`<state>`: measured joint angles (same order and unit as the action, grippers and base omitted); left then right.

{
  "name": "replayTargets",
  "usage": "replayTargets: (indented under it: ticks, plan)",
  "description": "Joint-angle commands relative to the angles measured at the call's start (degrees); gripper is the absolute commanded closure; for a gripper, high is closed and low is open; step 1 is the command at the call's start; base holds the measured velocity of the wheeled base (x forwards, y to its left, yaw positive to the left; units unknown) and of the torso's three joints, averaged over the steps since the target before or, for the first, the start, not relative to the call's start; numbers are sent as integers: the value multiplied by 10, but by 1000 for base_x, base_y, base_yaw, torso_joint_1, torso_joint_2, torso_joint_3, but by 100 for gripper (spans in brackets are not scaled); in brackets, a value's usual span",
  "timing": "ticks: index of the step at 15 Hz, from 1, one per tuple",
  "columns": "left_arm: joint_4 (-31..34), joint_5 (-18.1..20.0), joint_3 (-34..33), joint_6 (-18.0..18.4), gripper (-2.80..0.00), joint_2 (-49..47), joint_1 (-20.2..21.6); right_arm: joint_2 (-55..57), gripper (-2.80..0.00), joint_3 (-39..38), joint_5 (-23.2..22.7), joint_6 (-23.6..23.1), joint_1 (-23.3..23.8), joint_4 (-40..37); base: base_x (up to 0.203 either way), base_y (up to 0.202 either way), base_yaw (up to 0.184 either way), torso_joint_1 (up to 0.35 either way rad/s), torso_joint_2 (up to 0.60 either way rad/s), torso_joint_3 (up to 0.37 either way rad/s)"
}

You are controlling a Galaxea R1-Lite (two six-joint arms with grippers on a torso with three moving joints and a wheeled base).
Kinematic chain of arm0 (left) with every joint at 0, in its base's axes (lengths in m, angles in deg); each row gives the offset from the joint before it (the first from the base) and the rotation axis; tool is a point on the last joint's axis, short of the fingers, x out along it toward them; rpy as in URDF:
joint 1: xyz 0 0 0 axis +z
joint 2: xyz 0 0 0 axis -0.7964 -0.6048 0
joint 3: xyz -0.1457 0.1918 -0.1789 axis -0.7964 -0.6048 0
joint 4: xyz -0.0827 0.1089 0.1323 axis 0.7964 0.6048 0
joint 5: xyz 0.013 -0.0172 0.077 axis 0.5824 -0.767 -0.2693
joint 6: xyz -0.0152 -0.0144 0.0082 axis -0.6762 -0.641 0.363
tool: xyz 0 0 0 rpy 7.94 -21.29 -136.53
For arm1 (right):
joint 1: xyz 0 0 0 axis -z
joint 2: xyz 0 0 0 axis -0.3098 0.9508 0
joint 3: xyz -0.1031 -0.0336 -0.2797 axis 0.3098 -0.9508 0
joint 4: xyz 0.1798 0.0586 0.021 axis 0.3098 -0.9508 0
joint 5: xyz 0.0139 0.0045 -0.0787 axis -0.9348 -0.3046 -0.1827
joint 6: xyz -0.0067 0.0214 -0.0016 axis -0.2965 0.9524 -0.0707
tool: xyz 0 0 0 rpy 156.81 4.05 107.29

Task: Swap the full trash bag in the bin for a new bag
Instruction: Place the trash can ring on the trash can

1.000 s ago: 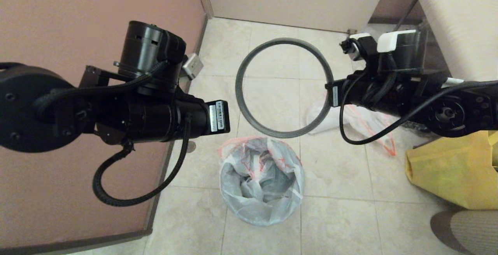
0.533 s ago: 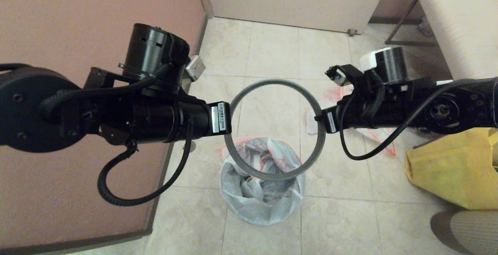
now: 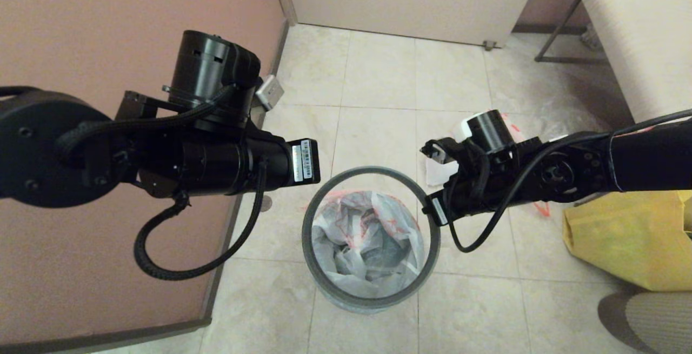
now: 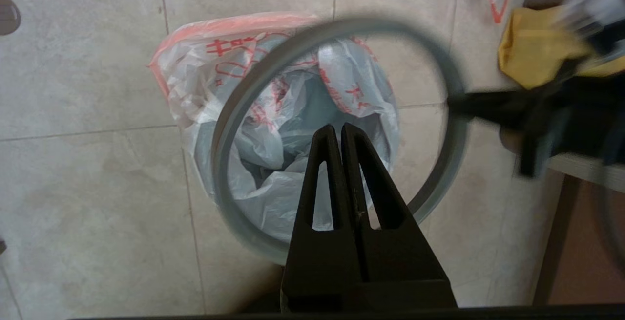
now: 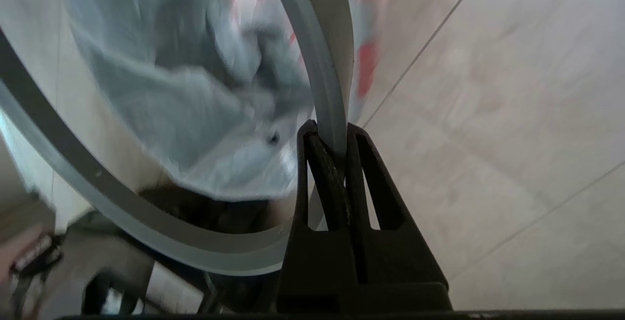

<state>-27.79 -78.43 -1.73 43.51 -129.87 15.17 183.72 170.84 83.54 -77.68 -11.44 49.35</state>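
Note:
The new bag [image 3: 367, 235], white with orange-red lettering, lines the bin and drapes over its rim, hiding the bin beneath it. My right gripper [image 5: 326, 132] is shut on the grey hoop [image 3: 373, 170], gripping its right side. The hoop [image 4: 222, 129] hangs roughly level around the bag's mouth [image 4: 273, 129]. Off the bin's far left side hovers my left gripper [image 4: 340, 127], shut and holding nothing. A white plastic bag with an orange band, probably the full trash bag [image 3: 435, 173], lies on the floor behind my right arm.
A yellow bag [image 3: 627, 235] sits on the floor at the right. A brown partition [image 3: 108, 19] runs along the left, close to the bin. A metal bench leg [image 3: 562, 46] stands at the far right. A grey mat [image 3: 649, 316] is at the near right.
My right gripper has carried the hoop from beyond the bin toward me and down, so it now rings the bag's mouth. The left arm has hardly moved.

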Motion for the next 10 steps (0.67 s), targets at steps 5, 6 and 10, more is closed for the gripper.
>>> replayTargets:
  ticks: [5,6,10]
  plan:
    - [0,1,3,-1,0,5,4,60,0,7,1,3,-14,-8,0,0,0,0,0,0]
    - [0,1,3,-1,0,5,5,68,0,14,1,3,-14,-9,0,0,0,0,0,0]
    - [1,2,6,-1,0,5,9,104,0,52,3,3,-14,-11,0,0,0,0,0,0]
